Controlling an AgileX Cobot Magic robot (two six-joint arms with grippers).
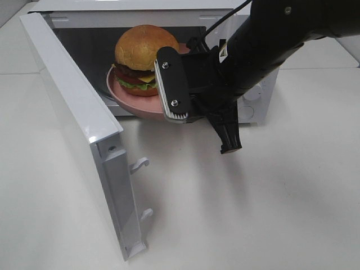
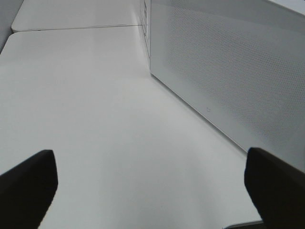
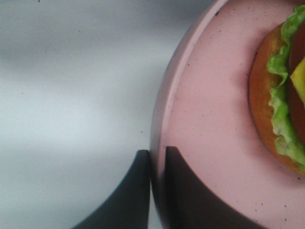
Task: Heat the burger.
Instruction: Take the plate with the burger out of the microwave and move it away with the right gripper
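Right wrist view shows the right gripper (image 3: pixel 157 162) pinched on the rim of the round pink plate (image 3: pixel 209 109) carrying the brown-bunned burger (image 1: pixel 143 59) at the white microwave's (image 1: pixel 253 95) mouth. The left gripper (image 2: pixel 150 183) hangs spread, empty. An edge grip could let the plate tilt, sliding the burger off.

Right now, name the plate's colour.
Pink, faintly speckled; the plate shows best in the right wrist view.
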